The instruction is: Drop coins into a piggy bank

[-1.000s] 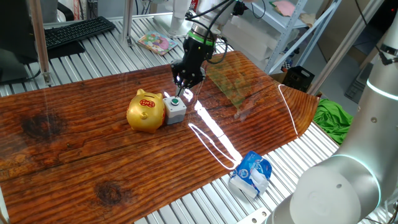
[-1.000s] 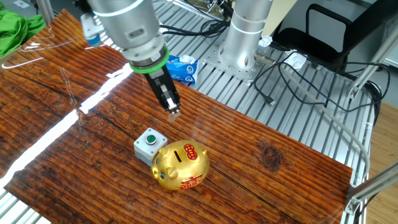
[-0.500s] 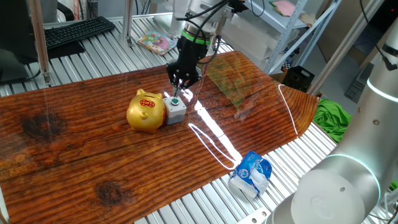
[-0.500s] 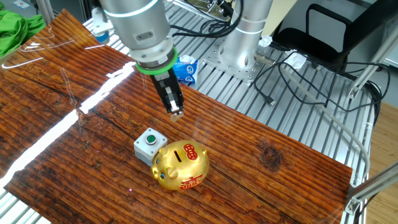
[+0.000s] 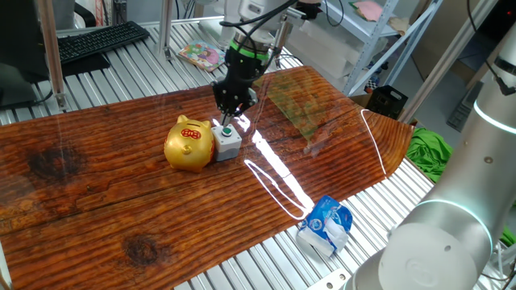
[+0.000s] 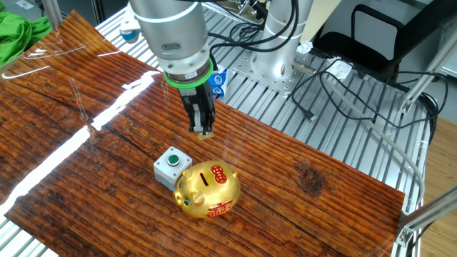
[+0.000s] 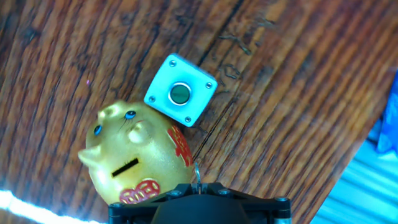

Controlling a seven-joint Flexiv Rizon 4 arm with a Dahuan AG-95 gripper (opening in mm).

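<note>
The gold piggy bank (image 5: 188, 145) (image 6: 208, 189) (image 7: 134, 158) stands on the wooden table, its slot up and red marks on its back. My gripper (image 5: 230, 109) (image 6: 203, 130) (image 7: 196, 182) hangs above the table just behind the bank and the box beside it. It is shut on a thin coin (image 7: 196, 171) (image 6: 206, 133) held edge-on at the fingertips. In the hand view the coin's edge shows just beside the bank's back, to the right of the slot.
A small grey box with a green button (image 5: 226, 141) (image 6: 170, 165) (image 7: 180, 90) touches the bank's snout side. White glare lies on the wood. A blue-white packet (image 5: 325, 225) sits at the table's edge. The arm's base (image 6: 282, 50) stands behind.
The gripper has shifted sideways with the coin, nearer to the spot over the bank. The bank and the box have not moved.
</note>
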